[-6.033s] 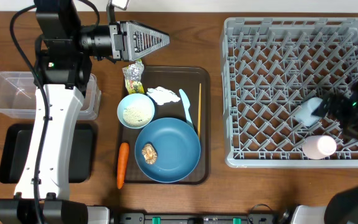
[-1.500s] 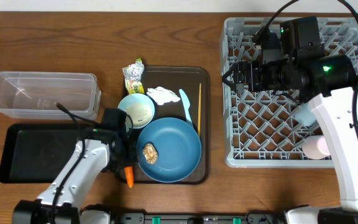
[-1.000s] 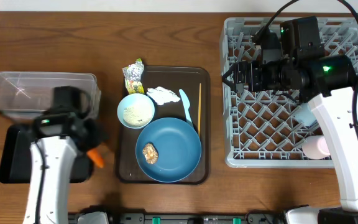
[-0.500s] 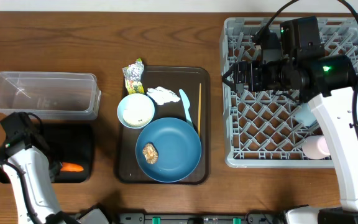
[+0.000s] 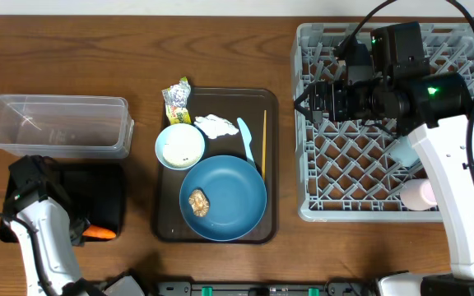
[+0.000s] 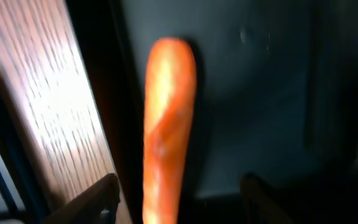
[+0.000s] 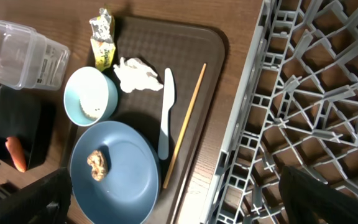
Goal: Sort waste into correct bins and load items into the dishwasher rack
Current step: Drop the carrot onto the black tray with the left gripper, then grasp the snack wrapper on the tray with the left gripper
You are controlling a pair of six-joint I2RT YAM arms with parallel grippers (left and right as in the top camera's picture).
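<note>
The left gripper (image 6: 180, 186) was seen with its jaws apart, one finger on each side of the small orange carrot (image 6: 166, 124). No grip on it could be made out in the blurred wrist view. The carrot was laid flat in the black tray (image 5: 97, 193), at the front corner on the side toward the brown serving tray (image 5: 220, 103), just beside the tray's rim and the bare wood of the table (image 5: 138, 49). The clear tub (image 5: 56, 123) was set just behind the black tray.

The right gripper (image 7: 176, 180) was held with its jaws spread wide and nothing between them, above the left edge of the dishwasher rack (image 5: 385, 49). A light blue cup (image 5: 403, 150) and a pink cup (image 5: 418, 194) were lodged in the rack, near its front right corner.

On the serving tray, the blue plate (image 5: 229, 197) was placed at the front, with the brown food lump (image 5: 197, 202) on it. The light blue bowl (image 5: 180, 146) was set just behind the plate, a few rice grains (image 7: 92, 112) left inside. The napkin (image 5: 214, 125) was laid beside the bowl, and the knife (image 5: 247, 140) and chopstick (image 5: 263, 144) were laid side by side along the right. The wrapper (image 5: 176, 100) was propped at the tray's back left corner.
</note>
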